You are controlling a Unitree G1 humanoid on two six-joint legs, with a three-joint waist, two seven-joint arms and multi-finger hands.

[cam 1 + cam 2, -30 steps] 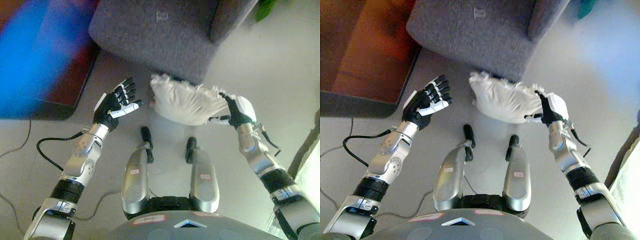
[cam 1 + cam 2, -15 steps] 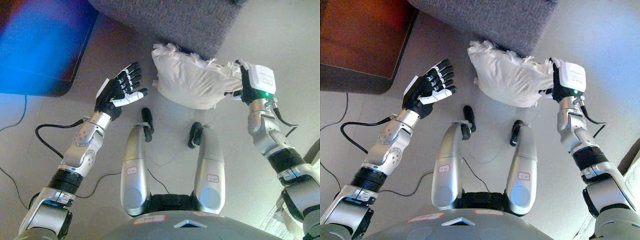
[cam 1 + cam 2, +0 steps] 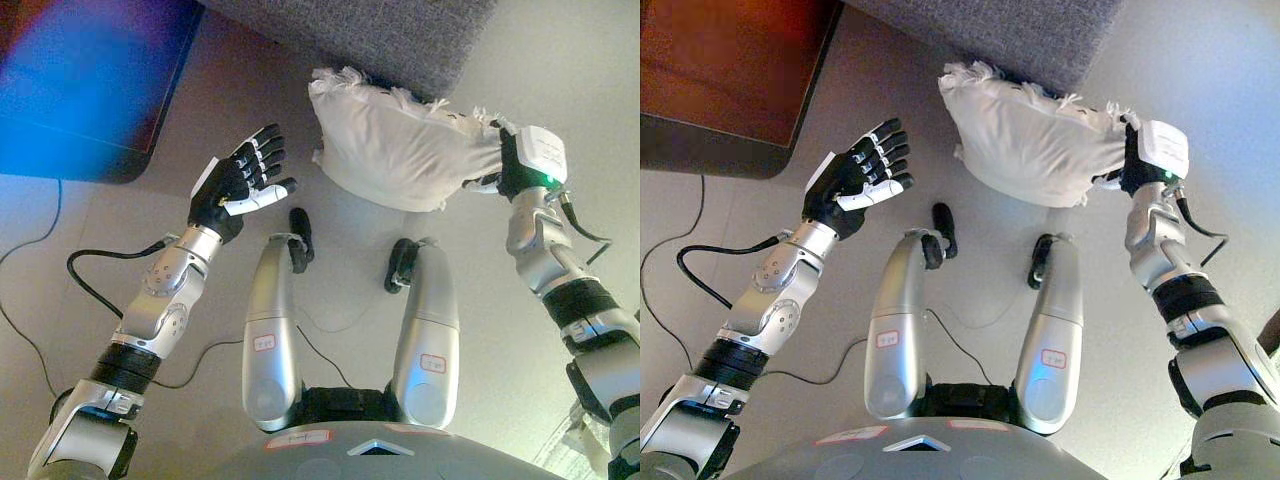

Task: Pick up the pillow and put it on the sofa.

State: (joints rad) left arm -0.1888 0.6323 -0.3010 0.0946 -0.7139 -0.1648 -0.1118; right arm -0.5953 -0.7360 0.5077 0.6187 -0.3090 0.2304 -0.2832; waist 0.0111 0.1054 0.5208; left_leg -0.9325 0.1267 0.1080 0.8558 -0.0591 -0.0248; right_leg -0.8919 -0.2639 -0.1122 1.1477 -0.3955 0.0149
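Note:
A white fringed pillow (image 3: 400, 145) rests on the floor in front of the dark grey sofa (image 3: 380, 35) at the top of the view. My right hand (image 3: 510, 165) is open at the pillow's right end. My left hand (image 3: 238, 185) is open with fingers spread, palm toward the pillow, a short way left of it and not touching. The pillow also shows in the right eye view (image 3: 1035, 140), with the right hand (image 3: 1137, 160) and left hand (image 3: 860, 180).
A dark wooden low table (image 3: 725, 70) stands at the upper left beside the sofa. The pale floor (image 3: 590, 90) lies open to the right of the sofa.
My right hand has moved lower at the pillow's right end. The view has shifted, so the sofa sits higher. My left hand stays open.

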